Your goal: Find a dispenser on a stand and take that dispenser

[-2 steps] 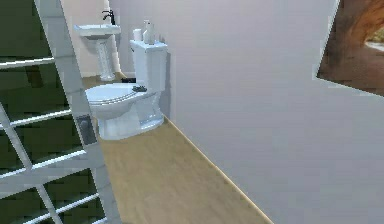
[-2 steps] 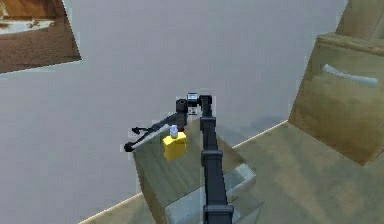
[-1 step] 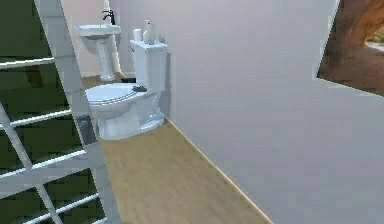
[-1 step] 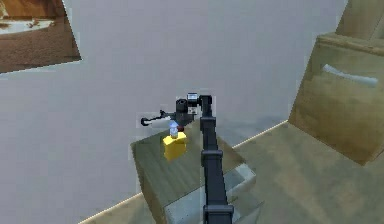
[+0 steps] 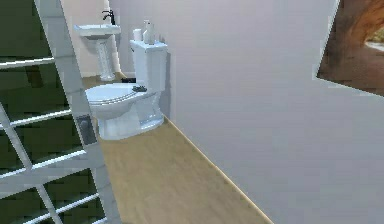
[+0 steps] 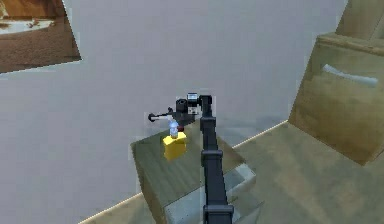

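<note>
The yellow dispenser (image 6: 176, 141) is judged light, stiff and tippable, best taken at its body; whether the gripper (image 6: 160, 117) holds anything cannot be told.

A home bathroom. A white toilet (image 5: 122, 103) stands by the wall (image 5: 250, 90), a pedestal sink (image 5: 100, 36) beyond it.
</note>
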